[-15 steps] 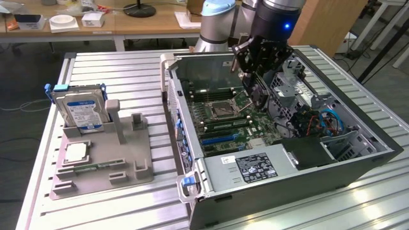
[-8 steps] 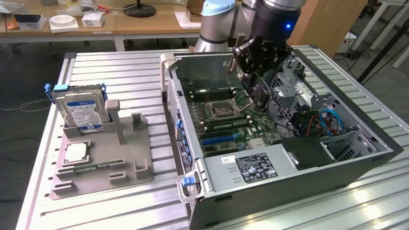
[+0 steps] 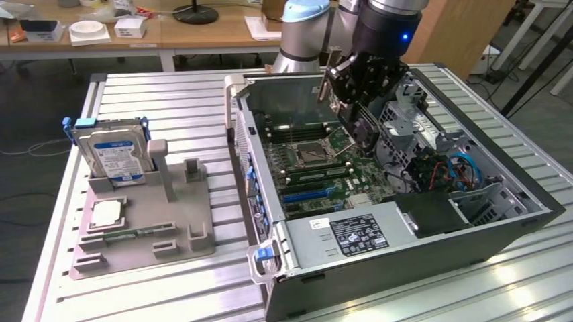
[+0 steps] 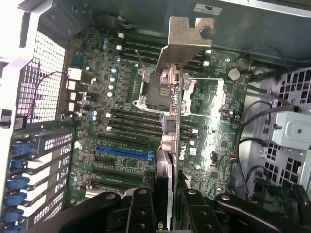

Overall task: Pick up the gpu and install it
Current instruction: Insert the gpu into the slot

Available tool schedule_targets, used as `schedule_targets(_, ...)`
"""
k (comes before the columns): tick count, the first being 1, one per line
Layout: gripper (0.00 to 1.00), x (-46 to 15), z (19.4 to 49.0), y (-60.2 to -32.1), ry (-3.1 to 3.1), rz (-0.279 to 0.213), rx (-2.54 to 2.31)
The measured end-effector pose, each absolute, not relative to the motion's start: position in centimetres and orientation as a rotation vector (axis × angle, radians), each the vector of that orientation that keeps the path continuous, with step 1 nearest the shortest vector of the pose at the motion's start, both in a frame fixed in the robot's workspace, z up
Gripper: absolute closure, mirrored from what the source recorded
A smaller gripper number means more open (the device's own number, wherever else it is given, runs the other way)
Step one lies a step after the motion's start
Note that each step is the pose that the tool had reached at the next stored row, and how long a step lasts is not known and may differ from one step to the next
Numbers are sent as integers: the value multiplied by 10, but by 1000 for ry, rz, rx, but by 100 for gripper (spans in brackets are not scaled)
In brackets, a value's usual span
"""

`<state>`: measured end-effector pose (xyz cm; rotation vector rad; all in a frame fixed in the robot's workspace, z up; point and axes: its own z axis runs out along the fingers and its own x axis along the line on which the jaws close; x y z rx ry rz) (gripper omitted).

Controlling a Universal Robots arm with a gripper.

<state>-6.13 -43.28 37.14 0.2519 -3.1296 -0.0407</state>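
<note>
- Gripper [image 3: 351, 114] hung inside the open computer case [image 3: 501, 231], above the motherboard [image 3: 309, 168], with the arm [image 3: 385, 27] reaching in from above.
- Its jaws stood partway closed and clamped on the gpu [image 4: 171, 126]. The dark fingers [image 4: 141, 213] pressed one against each flat face of the card.
- In the wrist view the gpu was seen edge-on. It ran away from the gripper, and its silver bracket [image 4: 187, 39] was at the far end.
- The held card was over the motherboard's slot area, near one end of the blue slot [image 4: 124, 153]. Whether its edge touched the board could not be told.
- In the exterior view the gpu [image 3: 363, 142] showed as a broad dark slab tilting down from the gripper toward the board.
- On the slatted metal table [image 3: 161, 100], to the exterior view's left of the case, sat a grey holder [image 3: 184, 225].
- A hard drive [image 3: 112, 154] with a blue label stood upright in the holder, and a processor [image 3: 106, 213] and a narrow memory stick [image 3: 136, 233] lay flat in it.
</note>
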Motion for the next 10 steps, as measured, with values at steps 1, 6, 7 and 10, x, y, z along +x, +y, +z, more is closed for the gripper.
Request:
schedule_targets(1, 73, -61, 371, -433, -3129, -41, 262)
schedule_targets(6, 73, -61, 371, -433, -3122, -41, 328)
schedule_targets(7, 73, -61, 371, -433, -3120, -41, 343)
schedule_targets(10, 73, -61, 371, -433, -3116, -40, 380)
